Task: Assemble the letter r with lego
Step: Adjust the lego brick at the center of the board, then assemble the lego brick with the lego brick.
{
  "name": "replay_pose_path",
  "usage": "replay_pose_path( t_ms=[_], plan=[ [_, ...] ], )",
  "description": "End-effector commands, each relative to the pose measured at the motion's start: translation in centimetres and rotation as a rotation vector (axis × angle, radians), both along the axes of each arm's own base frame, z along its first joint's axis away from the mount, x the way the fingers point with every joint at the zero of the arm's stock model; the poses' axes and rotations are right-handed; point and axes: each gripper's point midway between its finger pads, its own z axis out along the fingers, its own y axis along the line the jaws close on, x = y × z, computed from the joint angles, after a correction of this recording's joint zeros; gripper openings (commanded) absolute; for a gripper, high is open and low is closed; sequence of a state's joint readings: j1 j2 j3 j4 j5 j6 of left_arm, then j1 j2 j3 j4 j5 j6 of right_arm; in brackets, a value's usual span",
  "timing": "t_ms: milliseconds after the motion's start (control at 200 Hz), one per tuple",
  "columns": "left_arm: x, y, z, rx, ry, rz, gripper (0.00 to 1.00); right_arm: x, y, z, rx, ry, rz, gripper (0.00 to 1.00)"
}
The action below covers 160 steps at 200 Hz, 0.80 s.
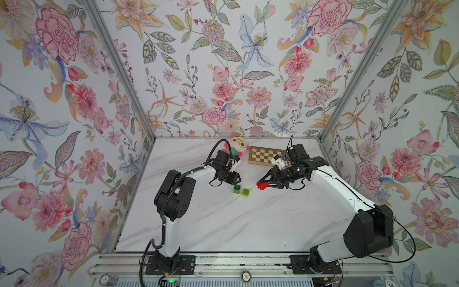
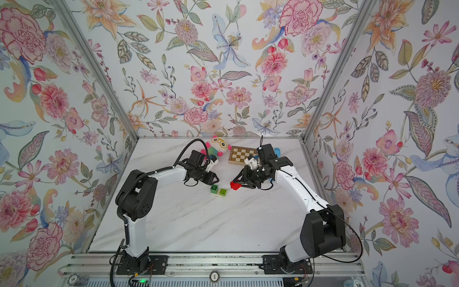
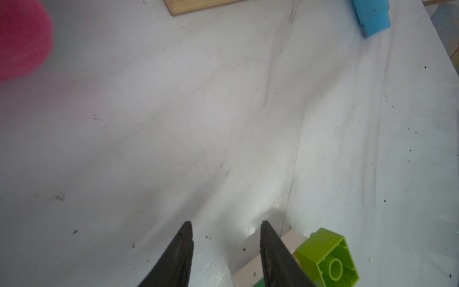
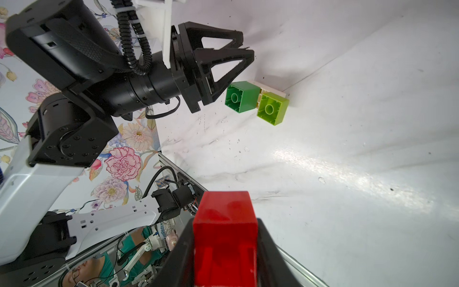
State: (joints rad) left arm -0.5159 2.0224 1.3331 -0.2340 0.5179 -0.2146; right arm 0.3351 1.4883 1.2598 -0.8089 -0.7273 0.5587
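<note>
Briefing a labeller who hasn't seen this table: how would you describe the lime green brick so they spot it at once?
On the marble table, near its middle, a cream brick has two cubes attached. The lime green brick is the paler, yellower one, beside the dark green cube, on the side nearer the red brick clamped in the right gripper.

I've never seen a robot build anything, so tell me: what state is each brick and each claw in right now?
red plastic brick: clamped in the right gripper.
right gripper: shut on it.
left gripper: open, empty.
long cream plastic brick: lying on the table, both green cubes attached.
dark green plastic cube: stuck to the cream brick, hollow underside showing.
lime green plastic cube: likewise.
</note>
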Motion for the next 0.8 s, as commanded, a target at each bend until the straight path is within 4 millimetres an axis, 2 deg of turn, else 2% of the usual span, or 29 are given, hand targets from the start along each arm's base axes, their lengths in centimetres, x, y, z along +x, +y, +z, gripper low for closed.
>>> replay_pose_path(
  t_ms=[0,205,315,405,505,601,711,731,796],
  plan=[
    [-1.8,0.3,-1.1,0.017,0.036,-0.032,0.46,-0.7,-0.4,0.1,-0.009,0.009,-0.014,0.27],
    [-2.8,1.2,-1.4,0.028,0.039,-0.009,0.45,-1.3,-0.3,0.3,-0.014,0.000,-0.010,0.27],
    [-1.4,2.1,-0.9,0.053,-0.001,0.041,0.46,-1.4,-0.2,0.3,-0.044,-0.017,-0.005,0.27],
    [0.9,3.8,0.5,0.036,-0.013,0.137,0.50,-1.4,0.2,0.8,-0.189,-0.086,0.054,0.27],
    [1.5,5.8,2.3,0.025,-0.029,0.234,0.51,-1.0,0.9,1.2,-0.404,-0.176,0.163,0.26],
    [-0.1,7.4,2.6,0.062,0.000,0.297,0.52,-0.2,1.9,0.9,-0.490,-0.220,0.224,0.25],
    [-3.3,9.4,2.4,0.066,0.059,0.385,0.53,0.8,2.6,-0.2,-0.577,-0.252,0.286,0.25],
    [-3.9,9.7,2.3,0.065,0.070,0.398,0.54,0.3,3.4,-0.6,-0.588,-0.262,0.321,0.25],
    [-6.1,10.0,2.4,0.020,0.094,0.415,0.57,0.2,4.0,-1.7,-0.621,-0.267,0.366,0.25]
  ],
)
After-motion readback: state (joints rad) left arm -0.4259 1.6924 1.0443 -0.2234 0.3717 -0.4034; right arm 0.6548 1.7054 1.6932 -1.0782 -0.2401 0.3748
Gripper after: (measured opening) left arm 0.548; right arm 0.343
